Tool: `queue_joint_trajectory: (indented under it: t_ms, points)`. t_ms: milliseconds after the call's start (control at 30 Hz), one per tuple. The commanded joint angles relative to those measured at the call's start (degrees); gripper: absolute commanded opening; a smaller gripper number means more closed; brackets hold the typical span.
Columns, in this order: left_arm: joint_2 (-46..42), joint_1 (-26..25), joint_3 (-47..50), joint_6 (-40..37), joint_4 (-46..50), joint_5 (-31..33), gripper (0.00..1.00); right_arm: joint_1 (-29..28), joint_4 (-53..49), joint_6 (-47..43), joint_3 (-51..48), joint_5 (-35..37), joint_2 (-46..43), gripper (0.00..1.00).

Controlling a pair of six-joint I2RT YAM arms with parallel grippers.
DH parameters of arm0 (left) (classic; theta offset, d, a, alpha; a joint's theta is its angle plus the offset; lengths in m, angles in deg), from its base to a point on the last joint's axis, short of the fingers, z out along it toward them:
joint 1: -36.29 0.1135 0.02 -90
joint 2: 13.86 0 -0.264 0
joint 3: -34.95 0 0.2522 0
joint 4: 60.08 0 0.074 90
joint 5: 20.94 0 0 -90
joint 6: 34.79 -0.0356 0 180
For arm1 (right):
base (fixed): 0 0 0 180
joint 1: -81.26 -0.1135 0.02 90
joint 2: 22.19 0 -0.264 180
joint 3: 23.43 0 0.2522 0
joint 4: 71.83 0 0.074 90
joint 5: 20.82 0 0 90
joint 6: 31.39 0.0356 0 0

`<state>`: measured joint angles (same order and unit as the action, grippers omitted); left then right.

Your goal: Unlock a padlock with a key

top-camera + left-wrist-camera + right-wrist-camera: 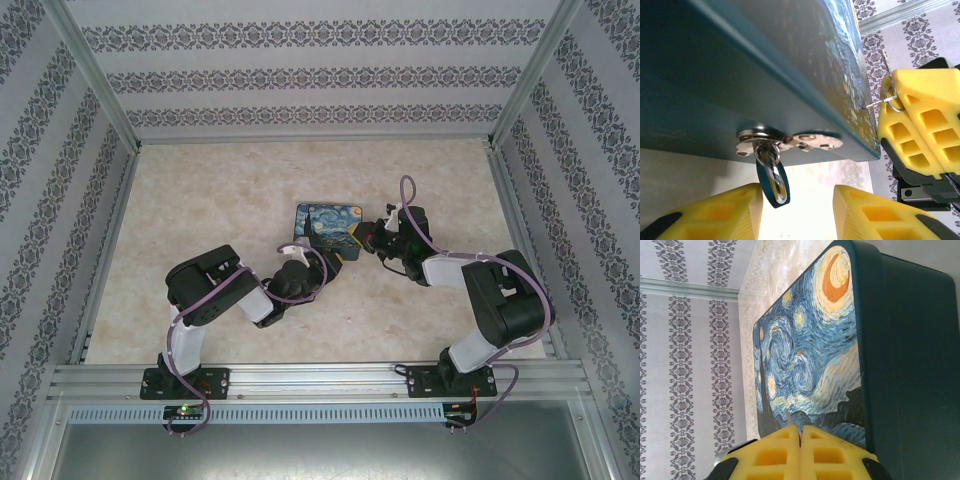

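L gripper (pixel 797 200) spread round padlock (pixel 771 185), R gripper (pixel 800 432) pinching key (pixel 879 102)

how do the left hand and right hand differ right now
The left hand is open, its fingers spread to either side of the padlock; the right hand is shut. The left hand holds nothing, while the right hand pinches a thin metal sliver, apparently the key. The left hand faces the latch side of the tin; the right hand faces its painted lid. Both have yellow fingers and sit close to the tin.
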<state>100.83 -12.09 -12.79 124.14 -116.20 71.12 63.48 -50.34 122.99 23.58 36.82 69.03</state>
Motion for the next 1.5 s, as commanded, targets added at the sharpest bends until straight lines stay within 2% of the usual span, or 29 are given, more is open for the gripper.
queue_joint_trajectory:
  t_ms: [0, 667, 1100, 1300, 1467]
  points:
    - [0.0, -0.6, 0.4, 0.4, 0.1, 2.3, 0.39, -0.1, -1.8, -0.3, -1.3, 0.9, 1.3, 0.0]
    - [3.0, -0.3, -0.5, 0.9, 2.0, 2.8, 0.28, -0.1, -1.8, -0.2, -1.3, 0.8, 1.3, 0.0]
    - [4.0, 0.0, -1.1, 1.5, 3.1, 2.6, 0.11, 0.5, -2.0, 0.2, -0.7, -0.6, -0.2, 0.0]
    - [3.2, 0.2, -1.0, 2.2, 3.4, 1.0, 0.0, 0.9, -3.7, 0.0, -0.8, -2.7, -5.9, 0.0]
    - [2.1, 0.5, -1.1, 4.1, 3.6, -0.7, 0.0, 0.9, -4.6, -0.1, -4.5, -4.2, -12.5, 0.0]
